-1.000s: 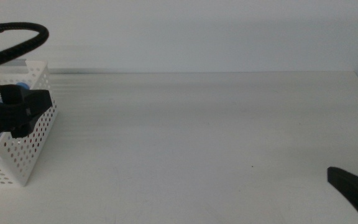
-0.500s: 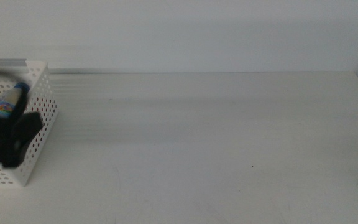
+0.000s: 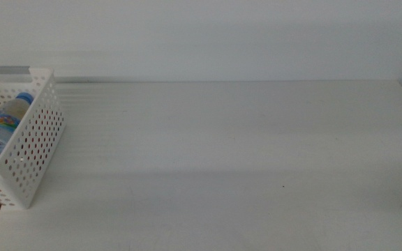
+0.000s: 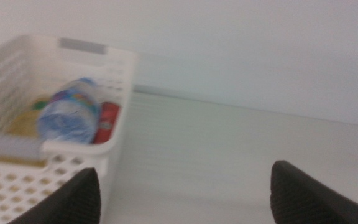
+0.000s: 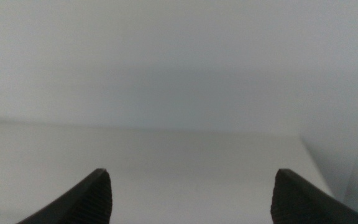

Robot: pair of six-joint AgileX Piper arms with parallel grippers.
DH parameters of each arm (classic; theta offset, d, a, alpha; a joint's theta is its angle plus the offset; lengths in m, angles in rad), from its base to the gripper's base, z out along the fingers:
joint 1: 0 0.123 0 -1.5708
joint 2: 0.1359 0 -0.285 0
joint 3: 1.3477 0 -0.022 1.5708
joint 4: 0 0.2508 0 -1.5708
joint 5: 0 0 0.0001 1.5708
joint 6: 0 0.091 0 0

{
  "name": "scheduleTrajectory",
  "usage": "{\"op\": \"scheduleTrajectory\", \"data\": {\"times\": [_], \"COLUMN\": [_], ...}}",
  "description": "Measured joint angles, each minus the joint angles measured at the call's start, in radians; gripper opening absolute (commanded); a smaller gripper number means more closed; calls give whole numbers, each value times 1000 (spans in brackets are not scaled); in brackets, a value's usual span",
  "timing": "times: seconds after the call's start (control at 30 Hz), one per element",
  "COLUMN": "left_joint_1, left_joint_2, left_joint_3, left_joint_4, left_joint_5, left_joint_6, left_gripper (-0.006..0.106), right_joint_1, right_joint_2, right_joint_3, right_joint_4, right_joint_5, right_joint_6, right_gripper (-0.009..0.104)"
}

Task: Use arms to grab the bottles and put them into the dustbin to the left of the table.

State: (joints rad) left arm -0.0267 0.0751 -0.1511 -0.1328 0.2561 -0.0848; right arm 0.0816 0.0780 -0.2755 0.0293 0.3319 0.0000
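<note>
Left gripper point(image 4: 182, 193) has its jaws spread wide with nothing between them; in the middle view only a dark tip of it shows at the bottom corner, just in front of the dustbin point(image 3: 39, 132). From its wrist camera the gripper looks out level over the table point(image 4: 229, 155), with the basket off to one side of the jaws.

Inside the dustbin lie the blue-labelled water bottle point(image 4: 73, 115), the red can point(image 4: 107, 122) beside it, and something pale yellow point(image 4: 27, 122) beneath, likely the third bottle, though it is too blurred to be sure. No bottle shows on the tabletop, so the task looks finished.

Right gripper point(image 5: 188, 193) is also wide apart and empty, out of the middle view, facing bare table and wall.

Little can go wrong now. The main hazard, as I judge it, is the left arm's tip sitting near the basket's front corner: a sideways swing could nudge the light basket or tip it. Retreating away from the basket avoids that.
</note>
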Motion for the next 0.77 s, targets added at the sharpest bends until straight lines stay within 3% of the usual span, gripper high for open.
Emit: {"op": "scheduleTrajectory", "data": {"times": [0.37, 0.77], "left_joint_1": [40, 40], "left_joint_2": [-87, -88], "left_joint_3": [173, 181], "left_joint_4": [0, 11], "left_joint_5": [-1, 9], "left_joint_6": [0, 0], "left_gripper": [90, 90], "right_joint_1": [0, 0], "right_joint_2": [-88, -88], "right_joint_3": [248, 303], "right_joint_4": [32, 32], "right_joint_5": [5, 22], "right_joint_6": [0, 0], "right_gripper": [67, 67]}}
